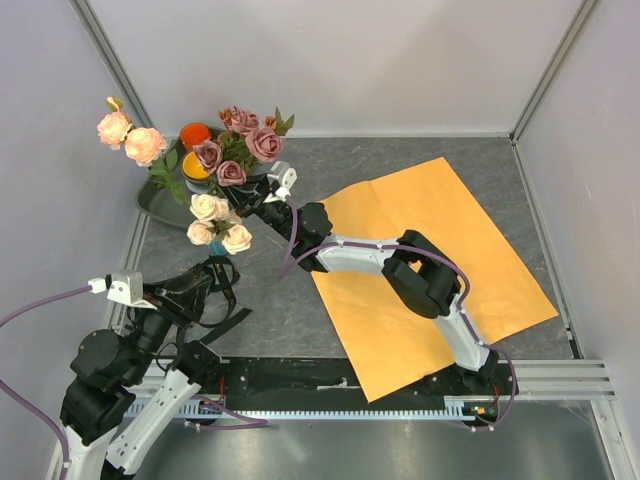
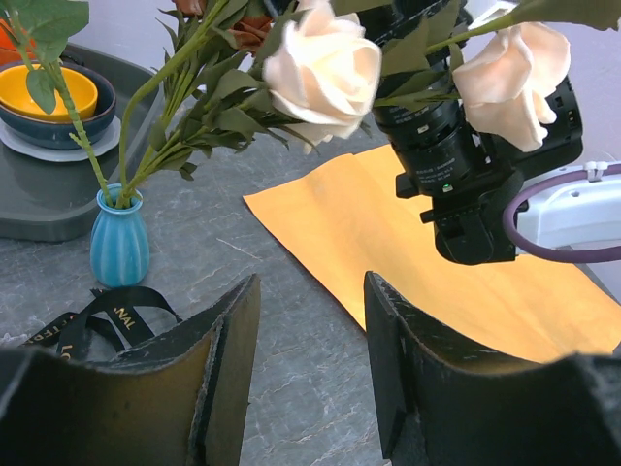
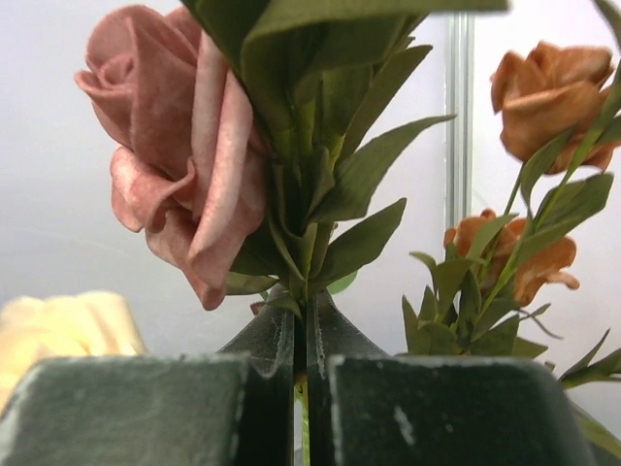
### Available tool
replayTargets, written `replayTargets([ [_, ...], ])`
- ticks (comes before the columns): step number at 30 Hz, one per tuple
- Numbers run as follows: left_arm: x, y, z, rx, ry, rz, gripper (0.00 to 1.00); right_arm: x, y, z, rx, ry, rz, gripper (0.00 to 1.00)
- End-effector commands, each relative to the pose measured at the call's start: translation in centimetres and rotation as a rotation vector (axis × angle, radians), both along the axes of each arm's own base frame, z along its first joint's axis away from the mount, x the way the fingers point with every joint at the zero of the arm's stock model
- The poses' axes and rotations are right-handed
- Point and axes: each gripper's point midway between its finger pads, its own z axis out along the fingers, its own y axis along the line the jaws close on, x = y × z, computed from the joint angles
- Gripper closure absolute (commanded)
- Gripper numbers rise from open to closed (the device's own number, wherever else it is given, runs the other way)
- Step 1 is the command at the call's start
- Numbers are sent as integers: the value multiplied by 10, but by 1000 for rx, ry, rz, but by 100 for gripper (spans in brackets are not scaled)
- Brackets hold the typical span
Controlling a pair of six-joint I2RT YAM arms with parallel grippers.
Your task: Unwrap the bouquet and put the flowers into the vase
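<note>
The left tool (image 2: pixel 310 291) gapes beside the ribbon (image 2: pixel 116 311); the right tool (image 3: pixel 303 313), arm stretched leftward, pinches a mauve rose stem (image 3: pixel 299 277).

Matt, lightly creased paper makes up the orange sheet (image 1: pixel 430 270). The bench (image 1: pixel 290 310) looks like matt, mottled grey stone. The teal vase (image 2: pixel 119 248) is ribbed and glossy, like glazed ceramic. The black ribbon (image 2: pixel 124 313) has a satin sheen. The mauve rose (image 3: pixel 175 165) has cloth-like petals. The left fingers (image 2: pixel 228 379) are rough, matt black plastic.

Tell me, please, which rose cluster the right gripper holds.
The mauve cluster: its stem is pinched in the right gripper; cream, peach and rust clusters are not.
</note>
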Motion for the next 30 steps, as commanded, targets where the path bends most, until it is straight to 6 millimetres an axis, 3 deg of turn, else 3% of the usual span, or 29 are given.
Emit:
replayTargets([
  [1,-16,9,19,-70,-117,-6,46,-33,-38,59,260,-203,15,100],
  [30,-17,10,20,-68,-122,-1,46,-41,-30,35,194,-185,35,100],
])
